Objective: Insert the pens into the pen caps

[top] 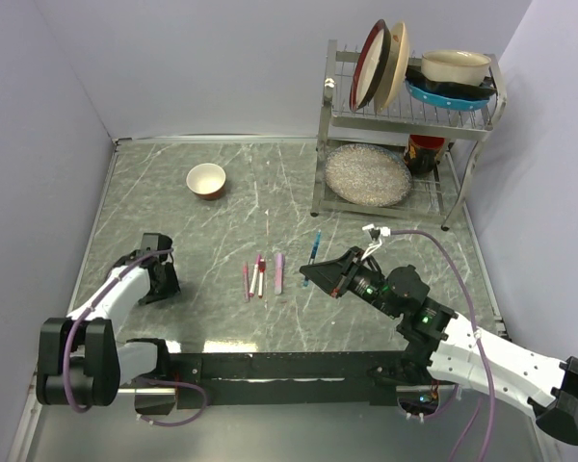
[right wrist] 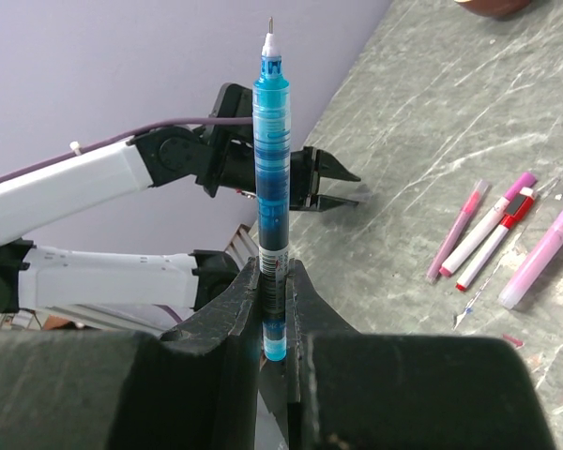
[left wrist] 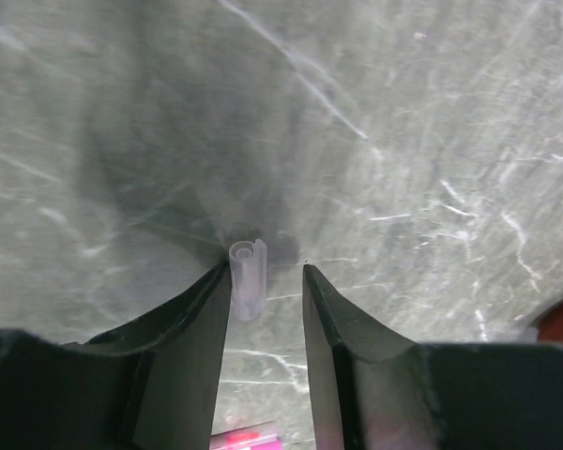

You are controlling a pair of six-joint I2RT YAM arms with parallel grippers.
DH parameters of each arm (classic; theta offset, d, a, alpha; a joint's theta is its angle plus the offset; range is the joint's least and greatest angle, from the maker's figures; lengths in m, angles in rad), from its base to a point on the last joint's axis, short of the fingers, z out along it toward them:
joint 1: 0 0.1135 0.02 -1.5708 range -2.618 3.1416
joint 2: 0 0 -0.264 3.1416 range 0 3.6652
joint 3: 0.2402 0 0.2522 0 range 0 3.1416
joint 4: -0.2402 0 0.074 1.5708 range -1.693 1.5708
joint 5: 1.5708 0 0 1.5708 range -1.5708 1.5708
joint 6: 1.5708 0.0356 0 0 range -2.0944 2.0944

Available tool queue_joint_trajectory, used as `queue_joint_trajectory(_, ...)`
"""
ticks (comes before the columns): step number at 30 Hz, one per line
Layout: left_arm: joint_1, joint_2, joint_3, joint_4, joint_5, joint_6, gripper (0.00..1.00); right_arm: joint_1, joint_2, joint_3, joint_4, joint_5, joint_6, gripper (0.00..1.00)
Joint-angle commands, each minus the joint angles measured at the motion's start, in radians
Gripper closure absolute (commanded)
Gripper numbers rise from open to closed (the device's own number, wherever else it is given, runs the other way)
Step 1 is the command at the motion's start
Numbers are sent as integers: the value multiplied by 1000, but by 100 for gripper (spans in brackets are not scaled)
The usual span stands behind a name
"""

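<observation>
- Top external: pens [top: 260, 277] are seen lying on the surface [top: 173, 217]; capping is judged barely begun.
- Left wrist: a clear cap [left wrist: 247, 277] is bracketed, ungripped, by the half-open left hand [left wrist: 267, 272].
- Right wrist: a blue pen [right wrist: 271, 141] is clamped in the right hand [right wrist: 274, 272].

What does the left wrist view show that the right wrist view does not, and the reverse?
Only the left wrist view shows a small clear cap between the open fingers of the left gripper. Only the right wrist view shows the right gripper shut on a blue pen, tip up, and a white-barrelled pen lying on the table. Both show the marbled table and the left gripper.
</observation>
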Motion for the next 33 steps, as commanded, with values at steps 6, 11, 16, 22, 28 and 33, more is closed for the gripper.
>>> queue_joint_trajectory(6,13,92,29,-6,-35,49,65,-3,-35,34,4,19,-15,100)
queue_joint_trajectory(11,14,131,36,5,-30,83,81,-3,-32,34,6,19,-11,100)
queue_joint_trajectory(16,16,143,46,14,-32,135,95,-4,-38,34,-5,19,-14,100)
queue_joint_trajectory(22,14,94,101,-26,-67,250,99,-3,-35,31,-19,19,-6,100)
queue_joint_trajectory(28,-3,-19,133,-67,-99,414,99,-3,-3,28,0,14,-3,100)
queue_joint_trajectory(33,-65,-127,66,141,25,643,99,-3,95,17,37,-67,-17,100)
